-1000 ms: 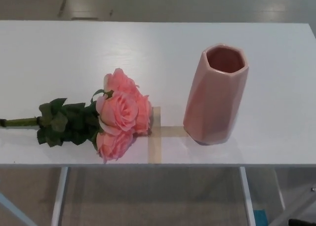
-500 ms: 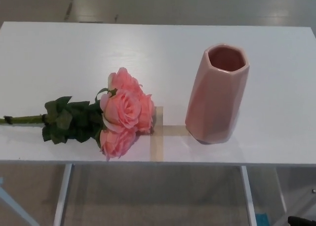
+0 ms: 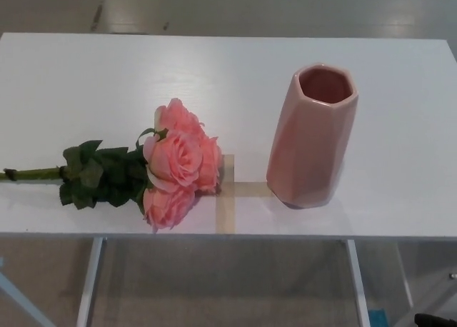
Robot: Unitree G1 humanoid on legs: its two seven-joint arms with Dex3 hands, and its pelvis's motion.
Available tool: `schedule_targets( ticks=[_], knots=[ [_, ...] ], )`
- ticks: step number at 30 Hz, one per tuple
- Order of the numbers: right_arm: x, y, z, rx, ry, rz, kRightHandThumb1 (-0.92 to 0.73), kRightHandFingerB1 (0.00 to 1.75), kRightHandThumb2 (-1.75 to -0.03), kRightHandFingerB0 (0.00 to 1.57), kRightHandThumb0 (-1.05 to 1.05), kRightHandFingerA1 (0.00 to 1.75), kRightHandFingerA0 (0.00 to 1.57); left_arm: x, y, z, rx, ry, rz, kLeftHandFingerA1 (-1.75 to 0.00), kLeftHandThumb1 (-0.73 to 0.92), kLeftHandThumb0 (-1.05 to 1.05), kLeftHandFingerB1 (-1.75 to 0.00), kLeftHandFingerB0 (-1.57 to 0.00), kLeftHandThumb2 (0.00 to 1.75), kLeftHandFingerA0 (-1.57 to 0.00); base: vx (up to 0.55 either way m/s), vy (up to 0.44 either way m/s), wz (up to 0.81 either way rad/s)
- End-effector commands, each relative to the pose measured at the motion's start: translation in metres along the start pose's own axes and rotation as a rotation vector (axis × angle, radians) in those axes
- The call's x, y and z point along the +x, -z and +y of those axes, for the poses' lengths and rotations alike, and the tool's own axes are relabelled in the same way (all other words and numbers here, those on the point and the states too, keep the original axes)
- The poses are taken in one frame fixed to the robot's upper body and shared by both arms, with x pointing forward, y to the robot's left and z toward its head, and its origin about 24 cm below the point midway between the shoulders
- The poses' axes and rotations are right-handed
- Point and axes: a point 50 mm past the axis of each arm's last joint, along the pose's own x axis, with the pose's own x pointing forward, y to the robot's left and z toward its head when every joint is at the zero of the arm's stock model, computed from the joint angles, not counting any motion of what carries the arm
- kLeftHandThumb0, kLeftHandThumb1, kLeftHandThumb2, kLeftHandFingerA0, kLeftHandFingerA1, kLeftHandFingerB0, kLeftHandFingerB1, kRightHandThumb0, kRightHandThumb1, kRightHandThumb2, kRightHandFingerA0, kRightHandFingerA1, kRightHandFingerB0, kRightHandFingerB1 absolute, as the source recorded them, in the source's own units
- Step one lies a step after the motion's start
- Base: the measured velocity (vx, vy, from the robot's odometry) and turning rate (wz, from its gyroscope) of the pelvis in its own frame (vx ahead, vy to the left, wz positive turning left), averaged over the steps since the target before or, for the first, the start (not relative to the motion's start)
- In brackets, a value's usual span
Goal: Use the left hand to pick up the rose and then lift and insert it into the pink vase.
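White tabletop (image 3: 107, 77) fills most of the head view, with grey floor beyond its far edge. Neither robot hand shows, so nothing can be said of their fingers. Lying on its side at the near left, the rose (image 3: 175, 163) has pink blooms pointing right, green leaves (image 3: 100, 175) behind them and its stem (image 3: 32, 173) running to the left edge. Well apart to the right, the pink vase (image 3: 310, 138) stands upright, mouth open. Tan tape strips (image 3: 227, 198) cross between them.
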Motion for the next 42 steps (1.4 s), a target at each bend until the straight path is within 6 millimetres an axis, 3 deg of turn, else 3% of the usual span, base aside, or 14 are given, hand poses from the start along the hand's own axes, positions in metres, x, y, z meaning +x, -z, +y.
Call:
schedule_targets(
  ticks=[1, 6, 12, 13, 14, 16, 18, 22, 23, 24, 26, 30, 33, 42],
  knots=[
    [-0.002, 0.005, -0.002, 0.002, 0.008, 0.003, -0.63, 0.45, -0.58, 0.49, -0.20, 0.50, 0.58, -0.037, -0.048, 0.021, -0.016, 0.132, -0.217, -0.20, 0.30, -0.40, -0.15, 0.00, 0.67, 0.00, 0.00, 0.000, 0.00],
    [-0.002, 0.005, -0.001, -0.004, 0.006, 0.004, -0.63, 0.45, -0.58, 0.49, -0.21, 0.50, 0.58, -0.054, -0.095, 0.023, 0.049, 0.176, -0.407, -0.08, 0.30, -0.48, 0.00, 0.00, 0.62, 0.00, 0.00, 0.000, 0.00],
    [-0.002, 0.004, 0.000, -0.008, 0.002, 0.000, -0.64, 0.45, -0.59, 0.50, -0.21, 0.50, 0.58, -0.071, -0.151, 0.013, 0.137, 0.181, -0.604, -0.09, 0.29, -0.46, 0.00, 0.00, 0.61, 0.00, 0.00, 0.000, 0.00],
    [-0.002, 0.004, 0.000, -0.007, 0.002, 0.000, -0.64, 0.45, -0.59, 0.50, -0.21, 0.50, 0.58, -0.072, -0.154, 0.011, 0.141, 0.182, -0.614, 0.00, 0.46, -0.38, 0.00, 0.00, 0.54, 0.00, 0.00, 0.000, 0.00],
    [-0.002, 0.004, 0.000, -0.005, 0.002, 0.001, -0.64, 0.45, -0.59, 0.50, -0.21, 0.50, 0.58, -0.073, -0.158, 0.010, 0.146, 0.182, -0.624, 0.00, 0.46, -0.38, 0.00, 0.00, 0.54, 0.00, 0.00, 0.000, 0.00],
    [-0.003, 0.006, 0.000, -0.005, 0.005, 0.007, -0.64, 0.45, -0.59, 0.50, -0.21, 0.50, 0.58, -0.071, -0.176, 0.000, 0.201, 0.186, -0.689, 0.00, 0.34, -0.52, 0.00, 0.00, 0.65, 0.00, 0.00, 0.000, 0.00],
    [-0.004, 0.008, 0.000, -0.006, 0.003, 0.009, -0.64, 0.45, -0.59, 0.50, -0.21, 0.50, 0.58, -0.067, -0.187, -0.009, 0.250, 0.195, -0.726, 0.00, 0.38, -0.60, -0.04, 0.00, 0.70, 0.00, 0.00, 0.000, 0.00],
    [-0.004, 0.009, 0.000, -0.014, 0.000, 0.001, -0.64, 0.45, -0.59, 0.50, -0.21, 0.50, 0.58, -0.060, -0.213, -0.028, 0.348, 0.219, -0.763, 0.00, 0.39, -0.61, -0.02, 0.00, 0.71, 0.00, 0.00, 0.000, 0.00],
    [-0.004, 0.009, 0.000, -0.013, -0.001, 0.000, -0.64, 0.45, -0.59, 0.49, -0.21, 0.50, 0.58, -0.060, -0.220, -0.032, 0.375, 0.221, -0.769, 0.00, 0.43, -0.56, -0.05, 0.00, 0.54, 0.00, 0.00, 0.000, 0.00],
    [-0.004, 0.008, 0.000, -0.012, -0.002, -0.003, -0.64, 0.45, -0.59, 0.50, -0.21, 0.50, 0.58, -0.060, -0.231, -0.040, 0.418, 0.232, -0.787, 0.00, 0.39, -0.62, -0.07, 0.00, 0.72, 0.00, 0.00, 0.000, 0.00],
    [-0.003, 0.006, 0.000, -0.011, 0.000, -0.007, -0.64, 0.45, -0.59, 0.49, -0.21, 0.50, 0.58, -0.060, -0.256, -0.057, 0.496, 0.269, -0.829, 0.00, 0.38, -0.59, 0.00, 0.00, 0.70, 0.00, 0.00, 0.000, 0.00],
    [-0.003, 0.006, 0.001, -0.004, 0.006, -0.006, -0.64, 0.45, -0.59, 0.49, -0.21, 0.50, 0.58, -0.038, -0.273, -0.070, 0.582, 0.291, -0.812, -0.05, 0.36, -0.53, 0.00, 0.00, 0.67, 0.00, 0.00, 0.000, 0.00],
    [-0.003, 0.006, 0.001, 0.012, 0.005, -0.002, -0.64, 0.45, -0.59, 0.50, -0.21, 0.50, 0.58, -0.005, -0.281, -0.081, 0.672, 0.312, -0.726, -0.09, 0.37, -0.56, -0.08, 0.00, 0.72, 0.00, 0.00, 0.000, 0.00],
    [-0.002, 0.003, 0.002, 0.010, 0.008, -0.006, -0.64, 0.45, -0.59, 0.51, -0.21, 0.50, 0.59, 0.024, -0.303, -0.108, 0.896, 0.314, -0.566, -0.06, 0.35, -0.53, -0.06, 0.00, 0.69, 0.00, 0.00, 0.000, 0.00]
  ],
)
